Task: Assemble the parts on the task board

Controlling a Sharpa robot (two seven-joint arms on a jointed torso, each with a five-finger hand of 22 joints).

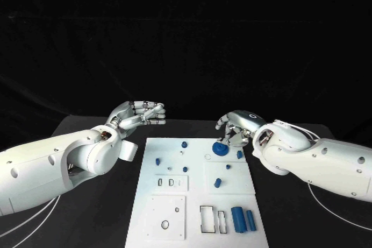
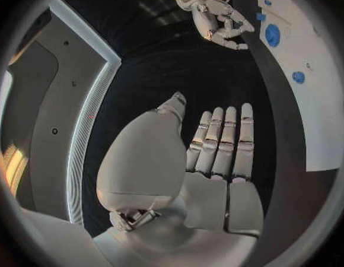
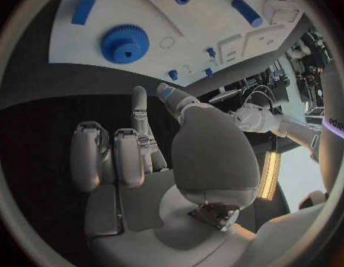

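Black desk (image 1: 93, 226), dark backdrop. White board (image 1: 198, 194) at centre; blue gear (image 1: 220, 148) lies on its far right part. Right robot hand (image 1: 236, 128) hovers just beyond the gear, fingers apart, empty. Left robot hand (image 1: 140, 114) empty, fingers nearly straight. Suggest lowering squarely over the gear, pinching its rim evenly.
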